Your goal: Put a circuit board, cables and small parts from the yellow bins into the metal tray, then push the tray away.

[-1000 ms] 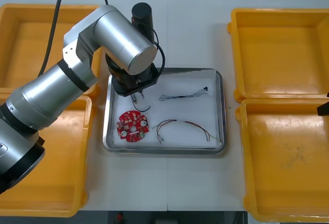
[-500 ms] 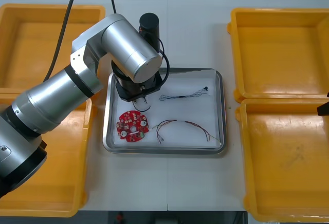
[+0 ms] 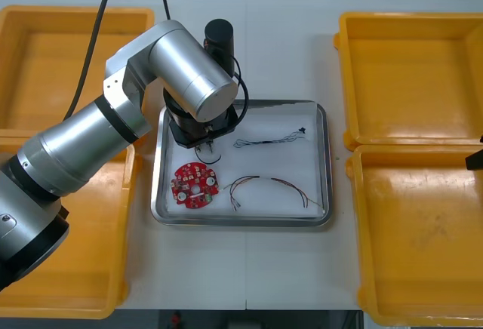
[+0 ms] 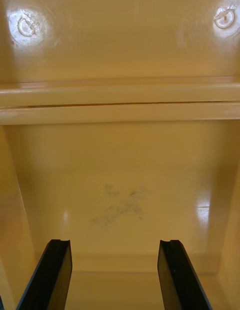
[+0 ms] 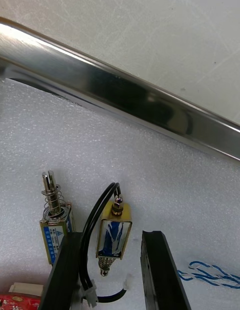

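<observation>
Yellow-and-blue small metal part point(image 5: 114, 233) lies just inside the rim of the metal tray point(image 5: 125, 97), between the parted, unclamped jaws of the left gripper point(image 5: 111, 235), long axis along the fingers point(image 5: 160, 270), pointing at that rim; right gripper point(image 4: 115, 275) hangs open over a yellow bin point(image 4: 120, 155)

so the right end effector point(image 4: 114, 246) is hovering above a yellow bin point(image 4: 120, 160), black fingers point(image 4: 54, 275) standing well apart with bare bin floor showing between them. there's a smudgy dark scuff point(image 4: 122, 207) on that floor a bit ahead of the fingertips. past it the far wall rises to a double rim point(image 4: 120, 104), touching a second yellow bin point(image 4: 120, 45) that has two round moulded marks point(image 4: 26, 25) on its surface
</observation>
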Action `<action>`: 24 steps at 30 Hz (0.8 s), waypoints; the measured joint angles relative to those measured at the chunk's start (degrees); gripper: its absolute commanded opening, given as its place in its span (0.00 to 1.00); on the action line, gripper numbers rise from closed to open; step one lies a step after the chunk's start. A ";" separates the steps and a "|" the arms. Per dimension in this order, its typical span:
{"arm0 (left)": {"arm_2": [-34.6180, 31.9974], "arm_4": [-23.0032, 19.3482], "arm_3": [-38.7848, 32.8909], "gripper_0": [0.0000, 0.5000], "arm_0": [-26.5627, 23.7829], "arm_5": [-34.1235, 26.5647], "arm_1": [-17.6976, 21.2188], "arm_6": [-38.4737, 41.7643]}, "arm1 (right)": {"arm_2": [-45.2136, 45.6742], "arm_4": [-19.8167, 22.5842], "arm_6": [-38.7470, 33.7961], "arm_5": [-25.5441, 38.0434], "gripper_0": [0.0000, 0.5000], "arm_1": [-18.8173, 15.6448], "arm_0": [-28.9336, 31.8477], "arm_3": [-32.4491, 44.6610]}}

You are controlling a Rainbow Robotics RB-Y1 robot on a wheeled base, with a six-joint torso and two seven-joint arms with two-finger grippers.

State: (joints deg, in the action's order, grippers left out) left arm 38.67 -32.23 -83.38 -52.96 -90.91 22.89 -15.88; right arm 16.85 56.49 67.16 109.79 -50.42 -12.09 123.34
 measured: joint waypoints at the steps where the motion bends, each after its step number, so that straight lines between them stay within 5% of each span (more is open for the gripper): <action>1: 0.00 0.00 -0.02 0.69 0.00 0.00 0.04 0.00 | 0.00 0.00 0.00 0.00 1.00 0.00 0.00 0.00; 5: -0.01 -1.22 -1.37 0.75 0.00 -0.95 0.83 0.00 | 0.00 0.00 0.00 0.00 1.00 0.00 0.00 0.00; 14: -1.69 -10.99 -11.48 0.99 -0.85 -12.13 5.98 0.00 | 0.00 0.00 0.00 0.00 1.00 0.00 0.00 0.00; 24: -9.57 -25.03 -15.79 1.00 -4.73 -18.27 16.57 -0.01 | -0.02 0.01 0.00 0.01 1.00 0.01 0.38 -0.01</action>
State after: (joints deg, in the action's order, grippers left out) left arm 29.11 -57.26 -99.17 -57.69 -109.18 39.46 -15.89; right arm 16.83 56.50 67.16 109.81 -50.40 -11.72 123.33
